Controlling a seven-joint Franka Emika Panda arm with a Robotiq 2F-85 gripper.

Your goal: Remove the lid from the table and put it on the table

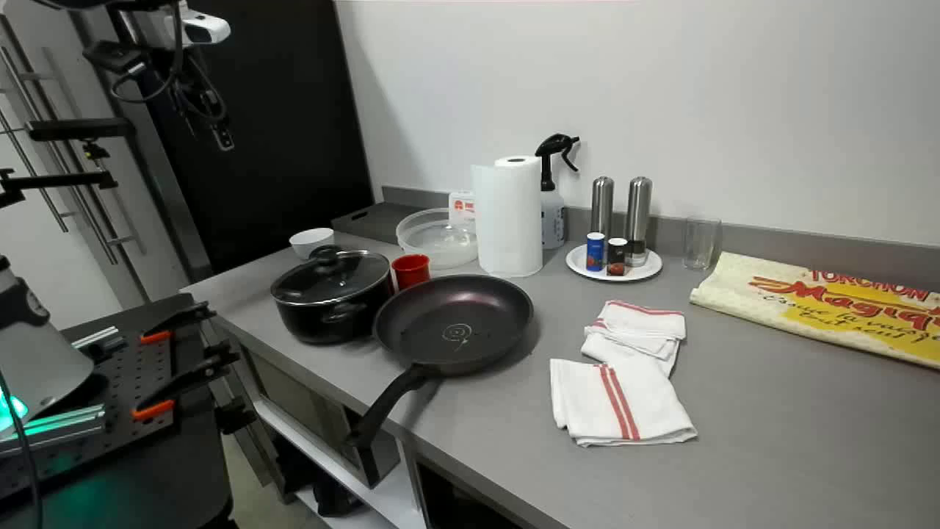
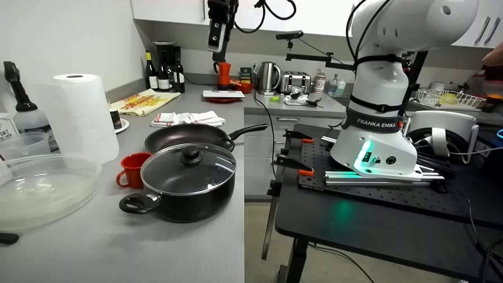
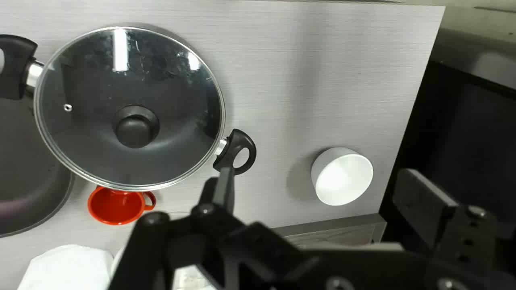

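The lid (image 1: 351,278) is glassy with a metal-coloured rim and a black knob. It sits on the black pot (image 1: 312,319) on the grey table (image 1: 507,419). In an exterior view the lid (image 2: 169,173) lies flat on the pot (image 2: 192,208), near the front edge of the table (image 2: 177,251). In the wrist view the lid (image 3: 92,80) is at upper left on the table (image 3: 266,72). My gripper (image 3: 318,177) is open and empty, its fingers wide apart. It hangs high above the counter in both exterior views (image 1: 209,117) (image 2: 218,41), apart from the lid.
A frying pan (image 1: 470,330) touches or nearly touches the pot, its handle past the table edge. A red cup (image 1: 411,270), white bowl (image 3: 342,177), clear container (image 1: 437,239), paper roll (image 1: 510,220) and towels (image 1: 617,404) stand around. A black panel (image 1: 279,132) borders the counter.
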